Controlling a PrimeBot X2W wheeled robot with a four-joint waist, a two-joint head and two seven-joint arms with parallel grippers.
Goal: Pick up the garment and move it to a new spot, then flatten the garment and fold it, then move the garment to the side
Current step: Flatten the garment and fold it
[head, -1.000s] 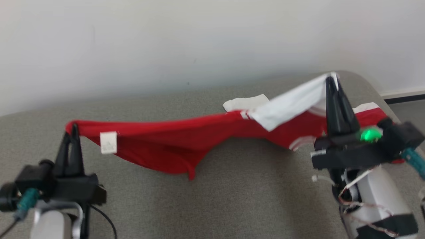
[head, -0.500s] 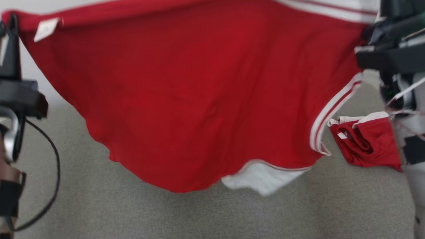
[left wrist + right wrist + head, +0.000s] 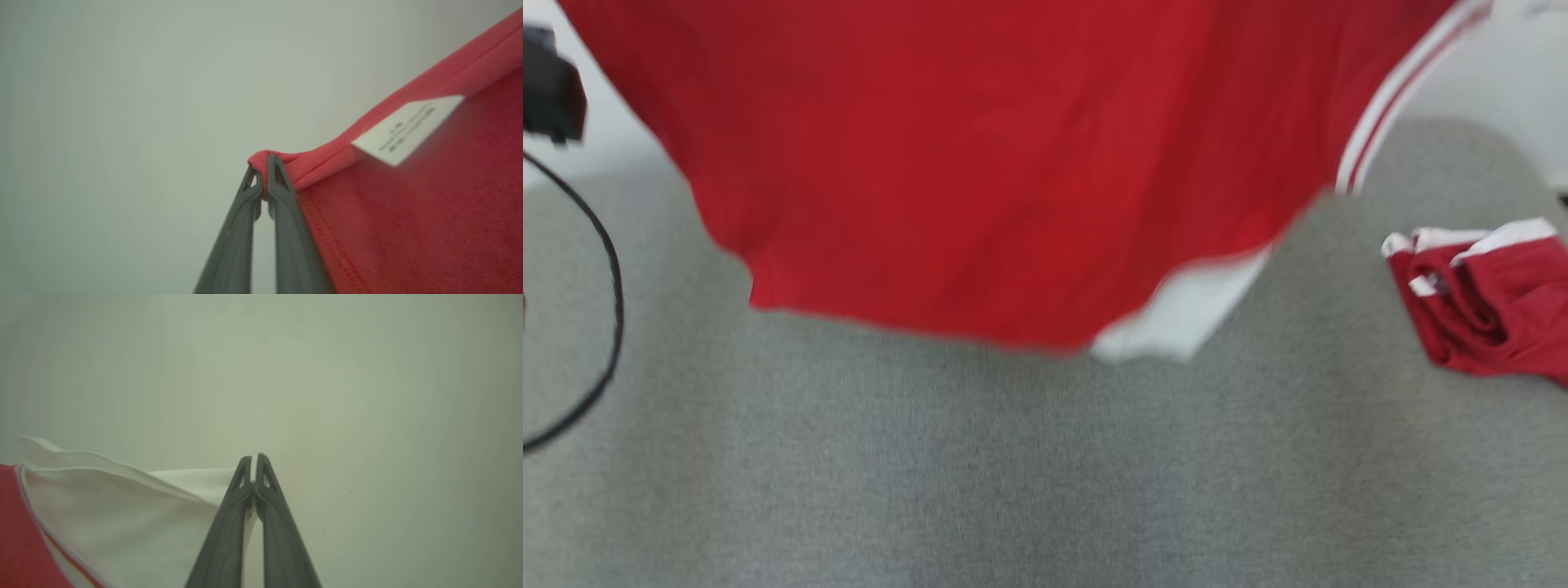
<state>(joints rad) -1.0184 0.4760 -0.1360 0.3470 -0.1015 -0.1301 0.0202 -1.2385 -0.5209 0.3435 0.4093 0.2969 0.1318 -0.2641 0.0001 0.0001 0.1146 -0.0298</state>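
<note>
The garment, red with white trim, hangs spread in the air across the top of the head view, its lower edge and a white sleeve dangling above the grey surface. In the left wrist view my left gripper is shut on a corner of the red hem, close to a white label. In the right wrist view my right gripper is shut on the edge of the garment's white fabric. A pale wall lies behind both grippers.
Another red and white garment lies bunched on the grey surface at the right edge. A black cable loops down at the far left, below a dark part of my left arm. The surface's rounded far corner sits at the upper right.
Both grippers have lifted the garment from a low stretch over the surface to hanging high. Its lower edge has risen further in the last half second; the fingers have left the head view.
</note>
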